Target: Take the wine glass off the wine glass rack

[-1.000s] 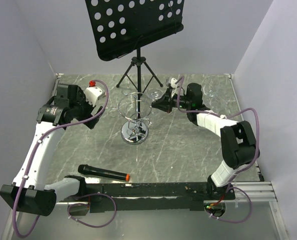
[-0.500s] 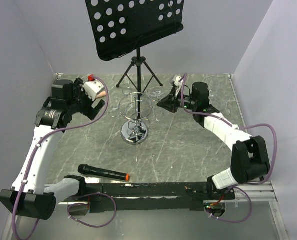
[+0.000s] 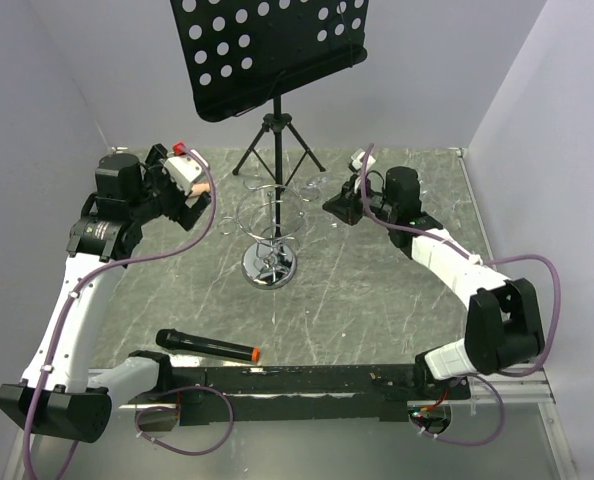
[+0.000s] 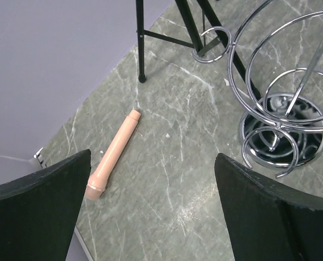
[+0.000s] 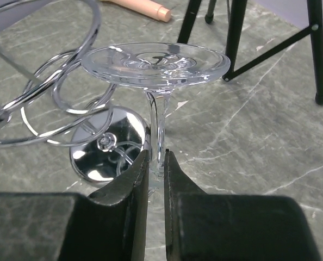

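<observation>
The wine glass rack (image 3: 270, 262) is a chrome wire stand with a round shiny base, mid-table. It also shows in the right wrist view (image 5: 53, 87) and the left wrist view (image 4: 284, 114). My right gripper (image 3: 339, 207) is shut on the stem of the clear wine glass (image 5: 156, 65). The glass is held foot-up just to the right of the rack's wire loops; I cannot tell whether the two touch. In the top view the glass (image 3: 313, 186) is faint. My left gripper (image 4: 153, 209) is open and empty, above the table left of the rack.
A black music stand (image 3: 267, 50) on a tripod (image 3: 275, 140) stands behind the rack. A black microphone (image 3: 207, 347) with an orange tip lies at the near left. A peach-coloured cylinder (image 4: 115, 155) lies on the table at the back left.
My right gripper has moved right, carrying the wine glass away from the rack's loops. My left arm has risen a little.
</observation>
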Controlling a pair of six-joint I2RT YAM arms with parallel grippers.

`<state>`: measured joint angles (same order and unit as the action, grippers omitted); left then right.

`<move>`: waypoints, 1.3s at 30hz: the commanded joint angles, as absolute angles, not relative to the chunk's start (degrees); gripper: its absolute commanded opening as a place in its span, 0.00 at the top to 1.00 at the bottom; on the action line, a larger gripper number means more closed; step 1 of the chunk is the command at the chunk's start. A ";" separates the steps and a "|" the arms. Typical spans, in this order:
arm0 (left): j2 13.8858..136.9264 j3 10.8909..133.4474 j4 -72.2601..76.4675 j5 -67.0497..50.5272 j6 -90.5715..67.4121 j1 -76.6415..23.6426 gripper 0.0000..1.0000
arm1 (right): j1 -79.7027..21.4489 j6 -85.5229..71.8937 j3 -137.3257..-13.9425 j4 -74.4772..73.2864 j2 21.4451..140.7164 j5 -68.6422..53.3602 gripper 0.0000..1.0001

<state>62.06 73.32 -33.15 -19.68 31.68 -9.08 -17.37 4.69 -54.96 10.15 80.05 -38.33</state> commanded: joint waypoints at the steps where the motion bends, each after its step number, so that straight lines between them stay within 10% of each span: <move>1: 60.03 73.92 -31.99 -20.31 30.41 -10.45 0.00 | -17.23 2.38 -59.23 16.96 82.35 -37.44 1.00; 19: 61.43 75.23 -27.08 -21.89 34.45 -17.92 0.00 | -15.56 -19.41 -68.19 -5.95 77.96 -23.11 1.00; 39: 72.77 79.64 -16.26 -15.73 38.75 -47.54 0.00 | -1.85 -38.57 -65.57 -24.17 71.20 -54.93 1.00</move>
